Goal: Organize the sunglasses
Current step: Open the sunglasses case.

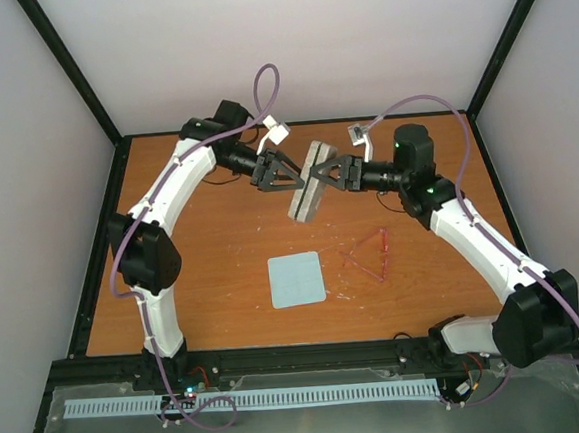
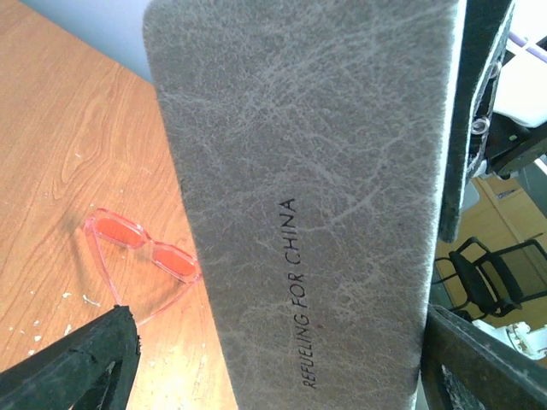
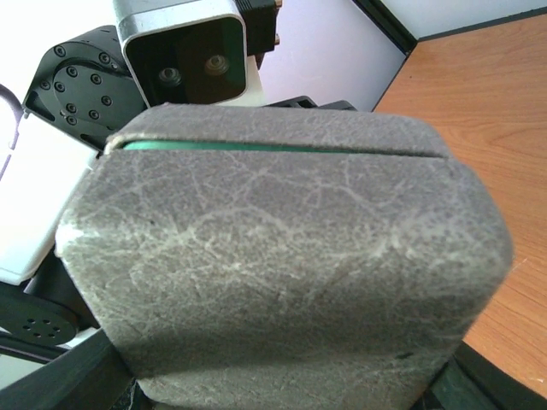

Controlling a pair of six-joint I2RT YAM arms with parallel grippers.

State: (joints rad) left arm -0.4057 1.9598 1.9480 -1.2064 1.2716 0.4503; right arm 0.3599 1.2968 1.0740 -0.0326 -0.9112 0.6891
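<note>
The grey case [image 1: 307, 181] is held tilted above the table's middle back, between both grippers. My right gripper [image 1: 329, 176] is shut on the case, which fills the right wrist view [image 3: 282, 256] with a thin teal seam along its top. My left gripper [image 1: 292, 177] is open with its fingers either side of the case [image 2: 316, 188]. Its left finger [image 2: 77, 363] stands apart from the case, with bare wood in between. The red sunglasses [image 1: 373, 255] lie unfolded on the table at the right; they also show in the left wrist view [image 2: 141, 243].
A light blue square cloth [image 1: 296, 279] lies flat on the wooden table [image 1: 204, 273], in front of the case and left of the sunglasses. A black frame and pale walls enclose the table.
</note>
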